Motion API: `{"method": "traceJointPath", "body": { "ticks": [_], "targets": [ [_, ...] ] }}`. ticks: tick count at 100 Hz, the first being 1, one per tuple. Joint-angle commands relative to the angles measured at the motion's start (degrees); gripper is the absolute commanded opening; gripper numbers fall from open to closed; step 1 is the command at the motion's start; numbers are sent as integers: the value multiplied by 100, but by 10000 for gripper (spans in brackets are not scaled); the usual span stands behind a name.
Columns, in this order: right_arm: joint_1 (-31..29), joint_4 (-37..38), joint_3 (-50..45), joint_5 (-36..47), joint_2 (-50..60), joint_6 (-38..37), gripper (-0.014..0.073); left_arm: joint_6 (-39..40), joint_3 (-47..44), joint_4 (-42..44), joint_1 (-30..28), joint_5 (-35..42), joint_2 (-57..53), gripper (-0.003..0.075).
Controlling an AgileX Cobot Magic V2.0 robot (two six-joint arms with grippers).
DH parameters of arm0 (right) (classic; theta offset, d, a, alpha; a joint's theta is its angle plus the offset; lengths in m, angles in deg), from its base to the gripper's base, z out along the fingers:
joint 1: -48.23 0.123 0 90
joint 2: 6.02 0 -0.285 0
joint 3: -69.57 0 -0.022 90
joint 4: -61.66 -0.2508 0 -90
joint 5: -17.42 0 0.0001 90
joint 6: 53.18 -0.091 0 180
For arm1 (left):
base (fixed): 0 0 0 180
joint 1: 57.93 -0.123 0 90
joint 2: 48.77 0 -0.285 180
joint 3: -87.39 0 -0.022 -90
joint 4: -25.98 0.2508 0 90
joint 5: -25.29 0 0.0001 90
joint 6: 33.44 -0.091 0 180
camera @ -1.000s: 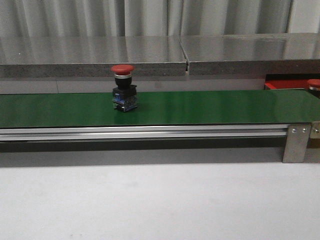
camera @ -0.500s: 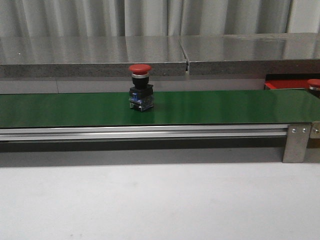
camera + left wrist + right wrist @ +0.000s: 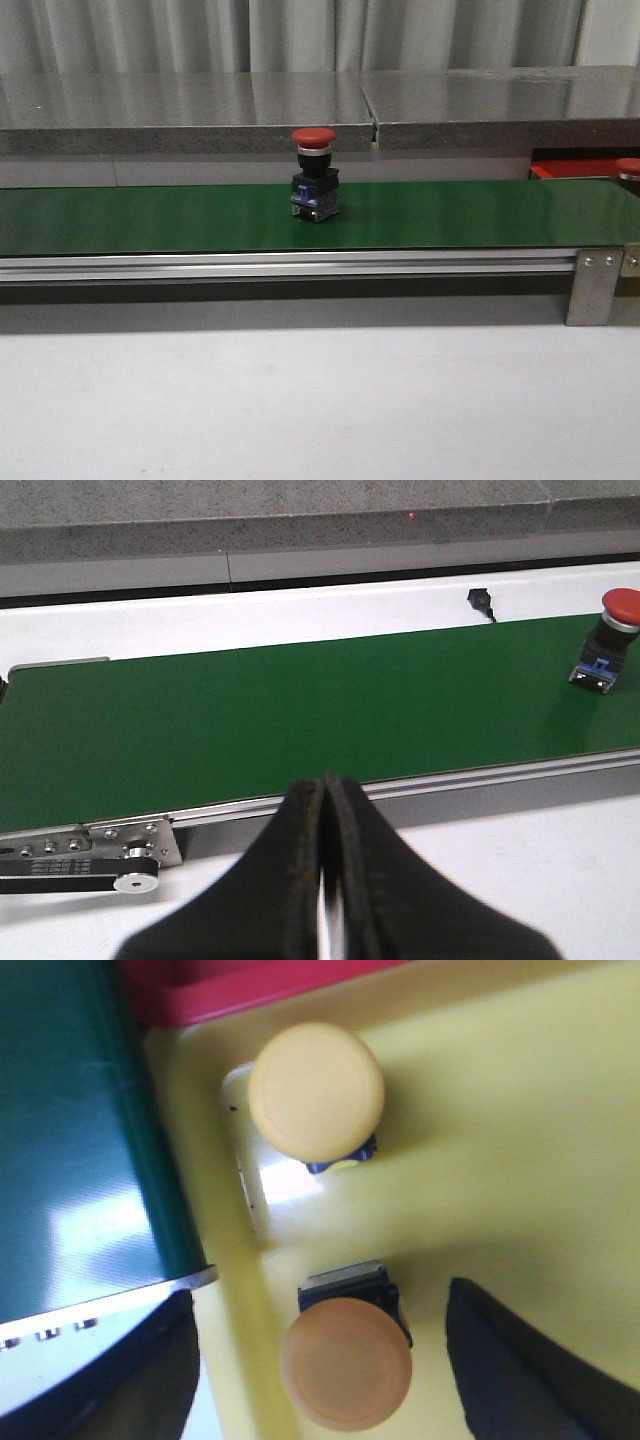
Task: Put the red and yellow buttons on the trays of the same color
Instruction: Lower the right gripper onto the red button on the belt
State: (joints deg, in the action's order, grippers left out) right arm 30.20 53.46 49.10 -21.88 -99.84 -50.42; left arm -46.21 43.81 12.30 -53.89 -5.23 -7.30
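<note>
A red button (image 3: 314,176) with a domed cap on a dark base stands upright on the green belt (image 3: 150,215), near mid-belt. The left wrist view shows the same red button (image 3: 611,640) far off to one side of my left gripper (image 3: 325,792), which is shut on nothing in front of the belt's rail. My right gripper (image 3: 322,1305) hangs open over the yellow tray (image 3: 520,1140). A yellow button (image 3: 345,1362) stands between its fingers, untouched, and a second yellow button (image 3: 316,1088) stands further along. The red tray (image 3: 565,168) lies at the right end, with another red button (image 3: 628,168) at the frame's edge.
A grey metal shelf (image 3: 300,105) runs behind the belt. An aluminium rail with a bracket (image 3: 592,285) fronts it, and the white tabletop (image 3: 320,400) lies before that. The belt's roller end (image 3: 130,855) and a small black part (image 3: 481,598) show in the left wrist view.
The red button has travelled to the right along the belt, from about a third of the way across to the middle. Nothing else in the front view has moved.
</note>
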Motion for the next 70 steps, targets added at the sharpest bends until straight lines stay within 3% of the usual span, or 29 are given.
{"method": "traceJointPath", "body": {
  "ticks": [1,20,38,70],
  "targets": [
    [41,-2,123,194,476,242,526,57,150,-116,56,388,4,-19],
    [557,-7,299,-190,778,317,526,57,150,-116,56,397,4,-19],
    [1421,0,900,-850,704,330,526,57,150,-116,56,397,4,-19],
    [2566,4,2202,-1845,-47,598,526,57,150,-116,56,397,4,-19]
  ]
}}
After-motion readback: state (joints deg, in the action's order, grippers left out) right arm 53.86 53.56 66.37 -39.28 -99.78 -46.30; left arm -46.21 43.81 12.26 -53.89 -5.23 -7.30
